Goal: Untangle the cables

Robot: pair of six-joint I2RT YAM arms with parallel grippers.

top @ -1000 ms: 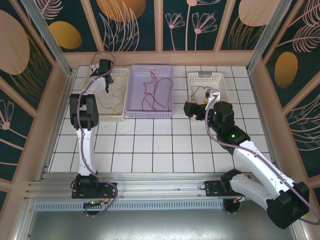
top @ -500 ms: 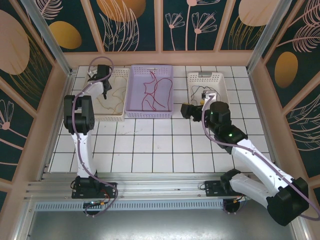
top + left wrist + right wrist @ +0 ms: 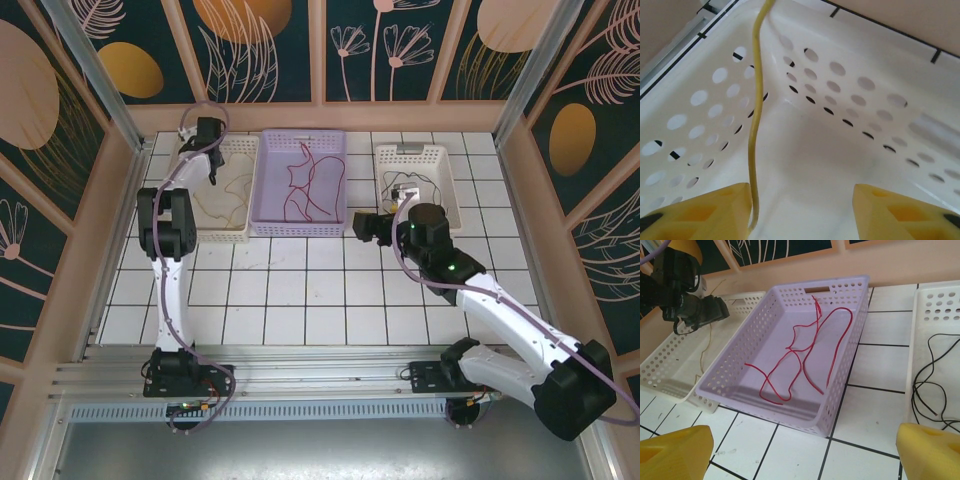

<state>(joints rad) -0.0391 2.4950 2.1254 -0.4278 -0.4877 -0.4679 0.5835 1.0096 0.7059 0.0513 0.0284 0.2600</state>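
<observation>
Right wrist: two white baskets (image 3: 670, 367) flank one lilac basket (image 3: 740, 355) holding red cables (image 3: 796, 348); both arms' jaws spread.

Your left arm (image 3: 167, 290) and right arm (image 3: 510, 320): white links, black joints, black bases (image 3: 165, 372), each trailed by a lilac cable (image 3: 203, 105). Two small green lights (image 3: 449, 267) dot the right arm. Your fingers (image 3: 675, 452) are blunt yellow wedges.

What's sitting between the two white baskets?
The purple basket with red cables inside sits between the left white basket and the right white basket, as the top view shows.
</observation>
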